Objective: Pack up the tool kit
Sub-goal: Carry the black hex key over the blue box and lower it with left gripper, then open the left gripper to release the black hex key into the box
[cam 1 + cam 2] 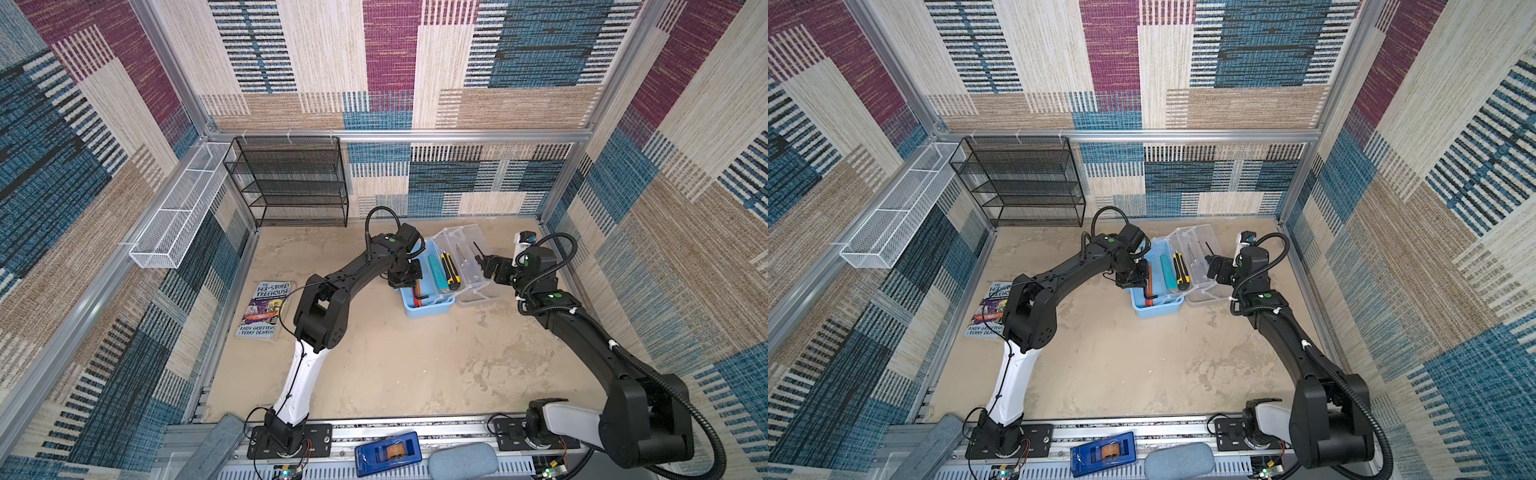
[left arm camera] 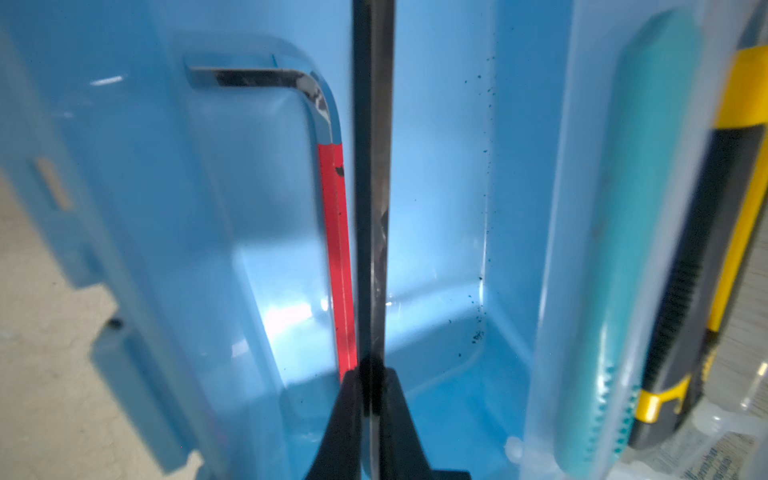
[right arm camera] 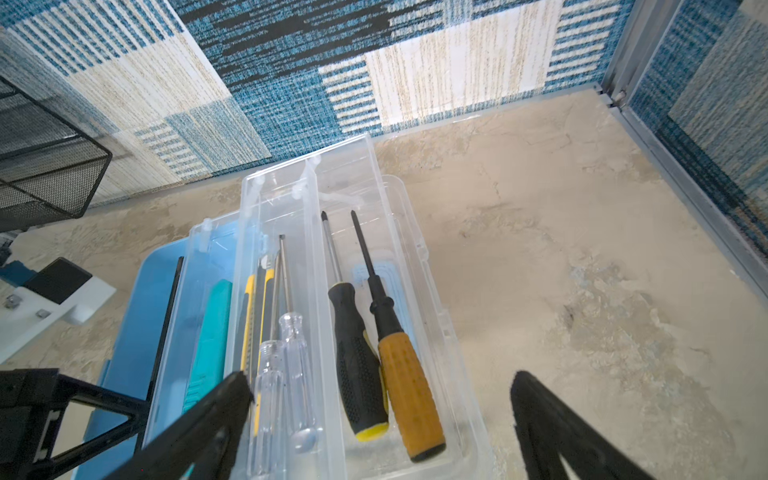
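I judge the packing nearly finished. The pale blue tool case [image 1: 428,309] sits open toward the back of the counter [image 1: 395,365]. Its clear tray [image 3: 282,208] is swung out to the side and holds four screwdrivers [image 3: 409,386]. A teal utility knife [image 2: 623,208] and a yellow-and-black utility knife [image 1: 451,272] lie in the next compartment. My left fingers [image 2: 349,411] are clenched on a dark hex key [image 2: 372,166], low inside the blue base and just beside the red-sleeved hex key [image 2: 336,232] lying there. My right fingers [image 3: 216,411] are spread wide over the screwdrivers, grasping nothing. I see no loose tools on the counter. What looks left is to let go of this key, fold the tray in and shut the lid.
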### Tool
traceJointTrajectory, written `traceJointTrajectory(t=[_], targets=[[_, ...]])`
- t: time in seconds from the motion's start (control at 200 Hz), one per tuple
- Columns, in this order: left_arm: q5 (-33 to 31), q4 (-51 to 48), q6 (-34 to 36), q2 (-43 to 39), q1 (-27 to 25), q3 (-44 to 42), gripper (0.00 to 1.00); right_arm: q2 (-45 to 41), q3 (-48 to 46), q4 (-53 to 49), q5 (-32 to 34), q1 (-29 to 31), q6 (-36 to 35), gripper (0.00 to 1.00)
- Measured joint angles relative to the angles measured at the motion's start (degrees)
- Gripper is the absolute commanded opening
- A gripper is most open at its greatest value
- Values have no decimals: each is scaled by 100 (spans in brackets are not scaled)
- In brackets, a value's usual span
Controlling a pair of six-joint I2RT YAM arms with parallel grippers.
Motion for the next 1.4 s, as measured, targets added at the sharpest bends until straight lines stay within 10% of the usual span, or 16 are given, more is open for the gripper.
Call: traceJointTrajectory(t=[1.397], targets=[[-588,-173,127,-1191,181,-1067,51,1657,251,1362,-2927,-1045,1132,88]])
